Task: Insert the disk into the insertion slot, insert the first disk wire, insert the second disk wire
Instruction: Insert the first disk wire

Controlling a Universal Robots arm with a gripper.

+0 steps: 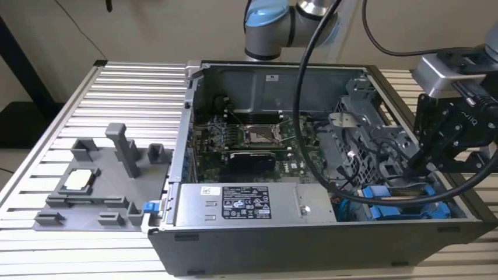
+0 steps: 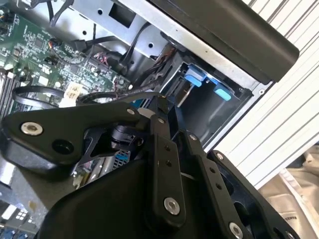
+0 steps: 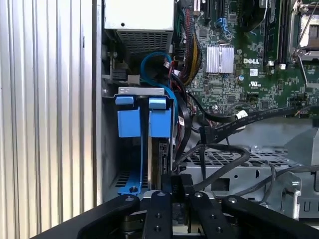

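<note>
gripper (image 1: pixel 417 169) at the insertion slot (image 1: pixel 383 210)

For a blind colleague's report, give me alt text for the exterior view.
The robot arm's claw reaches down into an open black computer case, right over the blue-railed insertion slot at the exterior view's right. The case lies on a ribbed metal table, with a grey fixture tray beside it at the exterior view's left.

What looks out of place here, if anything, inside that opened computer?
Nothing looks broken or spilled. One oddity: a thick black cable hangs from above and loops across the open computer case. It crosses in front of the circuit board and sags near the blue drive bay at the exterior view's right.
</note>
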